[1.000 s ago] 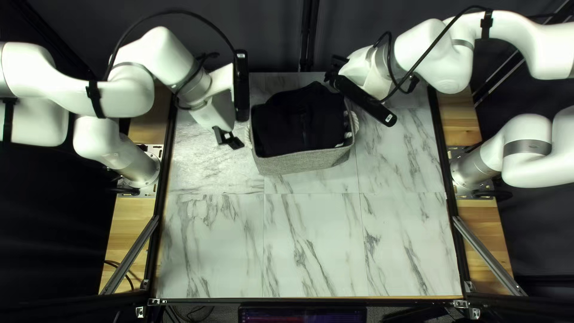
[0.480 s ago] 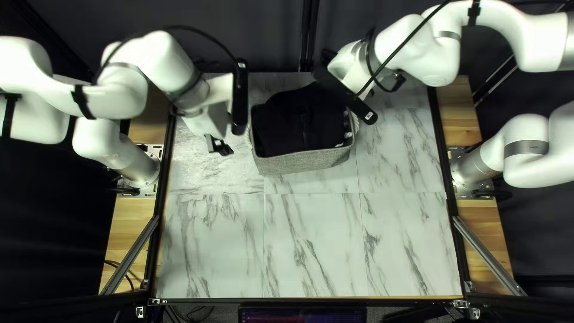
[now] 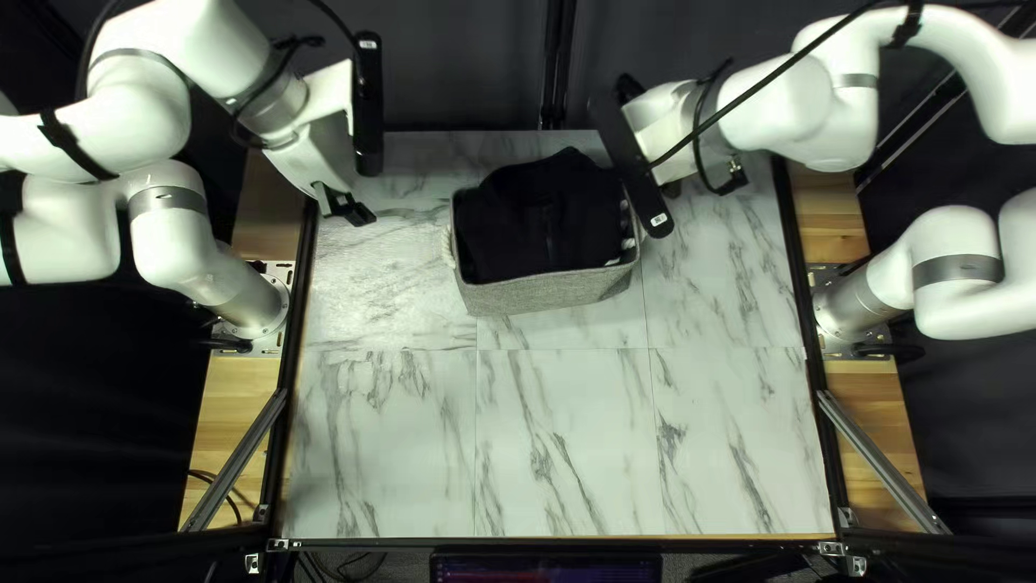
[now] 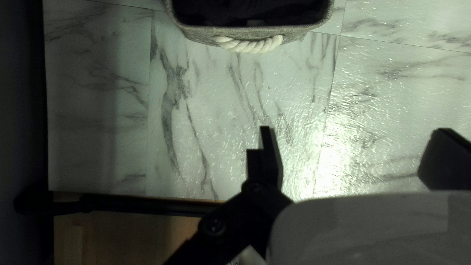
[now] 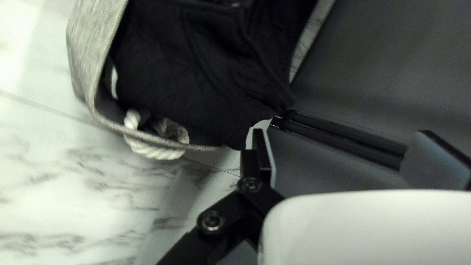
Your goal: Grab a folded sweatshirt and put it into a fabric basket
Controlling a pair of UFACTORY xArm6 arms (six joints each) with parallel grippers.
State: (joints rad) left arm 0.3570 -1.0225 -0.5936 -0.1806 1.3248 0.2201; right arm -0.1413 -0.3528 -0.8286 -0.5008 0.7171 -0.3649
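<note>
Fingers of the left end effector (image 3: 351, 208) stood wide apart over the marbled counter (image 3: 561, 432); those of the right end effector (image 3: 669, 162) were widely spread near the black sweatshirt (image 3: 540, 221). That sweatshirt lay inside the grey fabric basket (image 3: 550, 293), between the two end effectors, rope handles (image 4: 252, 45) at the basket's ends. Dark curtain (image 3: 464, 65) hung behind the counter.

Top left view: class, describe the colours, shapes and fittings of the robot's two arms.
The left arm and right arm are white, rounded and tubular, with grey joint rings, black cables and black straps. Each carries a long black bar with a pale label. The jaws are black.
</note>
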